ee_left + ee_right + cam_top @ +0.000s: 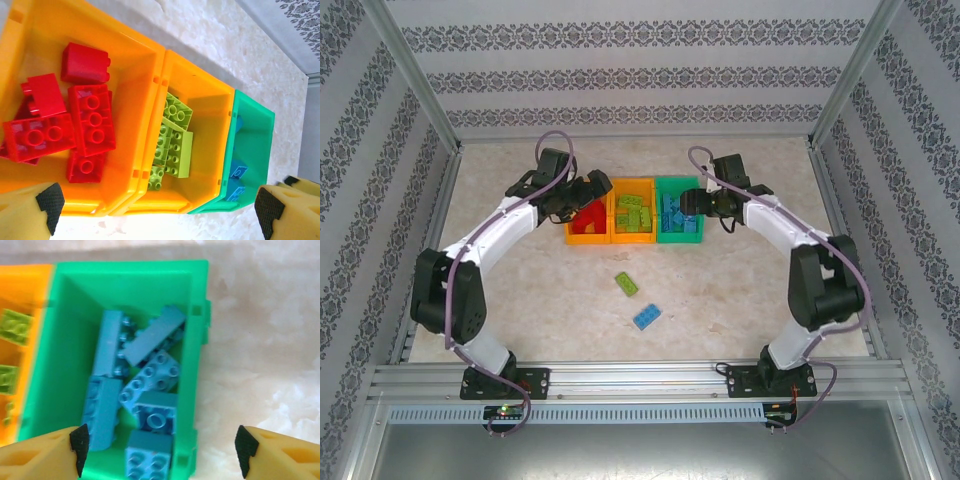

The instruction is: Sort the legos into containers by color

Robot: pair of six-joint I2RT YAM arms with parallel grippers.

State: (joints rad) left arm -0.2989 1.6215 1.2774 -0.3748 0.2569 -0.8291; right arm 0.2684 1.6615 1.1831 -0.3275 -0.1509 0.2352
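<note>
Mostly sorted: red legos (90, 120) sit in the left orange bin (135, 65), lime green legos (172, 145) in the middle orange bin (210, 100), blue legos (150, 385) in the green bin (65, 340). One lime green brick (627, 283) and one blue brick (646, 317) lie loose on the marble-look tabletop (520, 290), near each other, apart from the bins. Left gripper (159, 210) hangs over the bins, jaws spread wide, empty. Right gripper (161, 447) is above the green bin, jaws apart, gripping nothing.

Red legos (92, 122) showing in orange bin (135, 75) below left gripper (160, 220); lime legos (172, 145) in next orange bin (210, 110); blue legos (150, 377) filling green bin (65, 340) below right gripper (160, 450); table (260, 340) looking cream-marbled.
</note>
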